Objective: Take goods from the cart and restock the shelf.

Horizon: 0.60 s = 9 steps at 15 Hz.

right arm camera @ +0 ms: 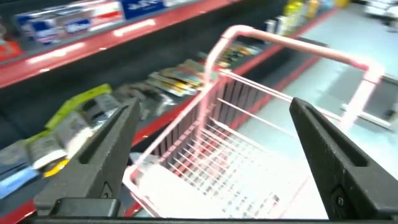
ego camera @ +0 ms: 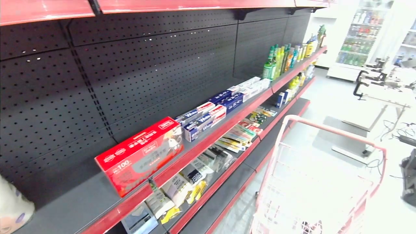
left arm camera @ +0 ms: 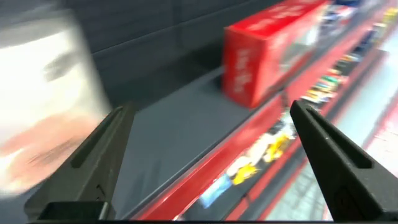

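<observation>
the long black-backed shelf (ego camera: 81,198) with red edges carried a red box (ego camera: 139,156) at the front edge of its grey board, lying lengthwise along that edge. the pink wire cart (ego camera: 325,130) stood in the aisle to the right of the red box and lower, near the shelf's bottom tiers; its basket was washed out by light and its load could not be told. a white soft pack (ego camera: 13,208) sat on the same board well to the left of the red box. just right of the red box lay white-and-red toothpaste cartons (ego camera: 204,118), then blue cartons (ego camera: 227,99) and pale cartons (ego camera: 255,86) farther right, with green and yellow bottles (ego camera: 274,61) farthest from the red box along the row. flat packets (ego camera: 177,187) lay on the tier below the red box. the left gripper (left arm camera: 209,109) hung before the board between the white soft pack and the red box, fingers spread wide and holding nothing. the right gripper (right arm camera: 216,104) hung above the cart, right of and below the red box, fingers likewise wide and empty.
</observation>
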Available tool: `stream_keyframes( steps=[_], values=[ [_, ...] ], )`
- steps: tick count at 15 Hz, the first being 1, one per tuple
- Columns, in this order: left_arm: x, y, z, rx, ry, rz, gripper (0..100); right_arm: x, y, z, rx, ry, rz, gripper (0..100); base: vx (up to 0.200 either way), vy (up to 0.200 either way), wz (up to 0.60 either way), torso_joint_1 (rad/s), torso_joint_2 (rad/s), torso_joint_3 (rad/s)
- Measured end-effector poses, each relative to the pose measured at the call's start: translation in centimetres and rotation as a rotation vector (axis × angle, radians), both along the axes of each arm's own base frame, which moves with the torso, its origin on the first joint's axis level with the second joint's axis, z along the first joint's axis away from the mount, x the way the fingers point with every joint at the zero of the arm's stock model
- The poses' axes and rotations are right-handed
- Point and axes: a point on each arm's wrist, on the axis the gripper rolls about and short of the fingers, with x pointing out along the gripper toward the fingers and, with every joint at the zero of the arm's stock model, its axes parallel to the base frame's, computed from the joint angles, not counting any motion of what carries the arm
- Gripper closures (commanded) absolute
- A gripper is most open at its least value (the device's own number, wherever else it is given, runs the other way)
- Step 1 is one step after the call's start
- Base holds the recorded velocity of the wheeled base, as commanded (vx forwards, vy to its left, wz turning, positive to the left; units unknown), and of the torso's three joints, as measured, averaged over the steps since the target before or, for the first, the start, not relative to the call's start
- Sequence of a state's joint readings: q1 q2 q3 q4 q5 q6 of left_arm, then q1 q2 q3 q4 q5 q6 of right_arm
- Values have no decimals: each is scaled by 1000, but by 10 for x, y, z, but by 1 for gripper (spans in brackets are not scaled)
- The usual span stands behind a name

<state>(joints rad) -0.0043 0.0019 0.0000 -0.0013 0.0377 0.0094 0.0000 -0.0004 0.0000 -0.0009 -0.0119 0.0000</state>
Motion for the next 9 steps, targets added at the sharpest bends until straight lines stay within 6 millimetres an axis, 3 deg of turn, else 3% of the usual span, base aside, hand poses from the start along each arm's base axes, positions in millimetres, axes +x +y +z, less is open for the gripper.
stream_keyframes(
  steps=[4,9],
  values=[
    [0,0,0,0,0,-1,0,0,0,0,-1,1,0,0,0,0,-600,2,4,1],
    [0,0,0,0,0,-1,0,0,0,0,-3,1,0,0,0,0,0,0,0,0]
  ],
)
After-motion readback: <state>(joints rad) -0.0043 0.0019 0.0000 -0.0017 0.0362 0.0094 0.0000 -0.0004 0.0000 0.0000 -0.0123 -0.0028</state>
